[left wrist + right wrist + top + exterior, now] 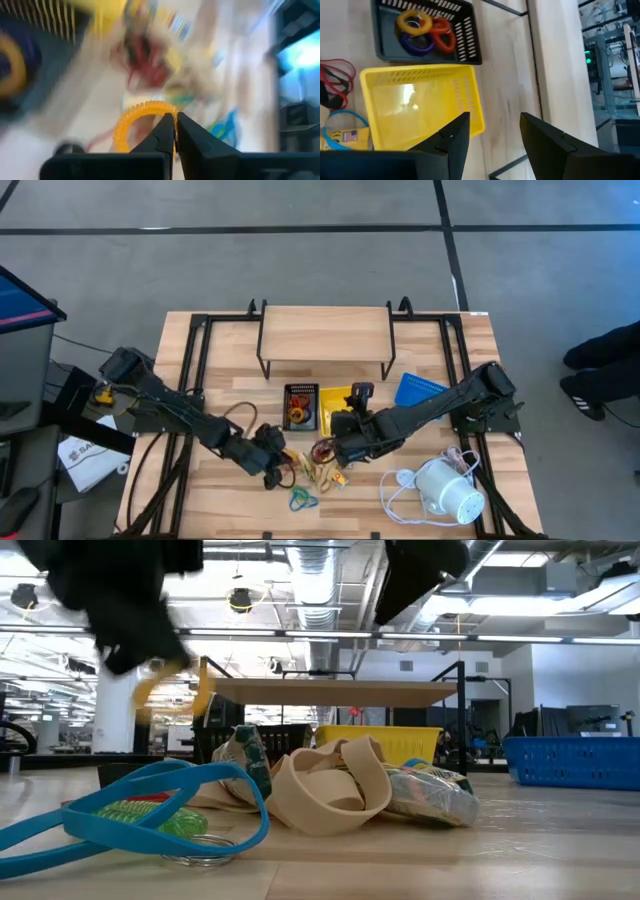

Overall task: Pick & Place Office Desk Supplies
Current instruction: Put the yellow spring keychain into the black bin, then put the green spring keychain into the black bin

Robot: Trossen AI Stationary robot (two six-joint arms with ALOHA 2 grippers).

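Note:
My left gripper [270, 467] is shut on an orange coiled loop [142, 122], held above the table's near middle; it also shows in the low view [135, 640], where the loop [170, 690] hangs below it. A pile of bands, a wide tan band and small yellow pieces [322, 468] lies on the table beside it. A blue band [130, 805] and a green coiled loop [150, 815] lie at the near edge. My right gripper [492, 122] is open and empty over the yellow tray [420, 107]; in the high view it [345, 442] stands just right of the pile. My left gripper pinches the orange coiled loop's rim [169, 114] between its two shut fingers, at one spot of the ring. The rest of the ring stands out beyond the fingertips. In the low view the loop hangs below the gripper, clear of the table.
A black mesh tray [302, 408] holds yellow, purple and red coiled loops [425, 30]. A blue tray [420, 390] stands right of the yellow one. A white cylindrical device with a cord [450, 490] is at the near right. A wooden shelf on a black frame [325, 335] stands at the back.

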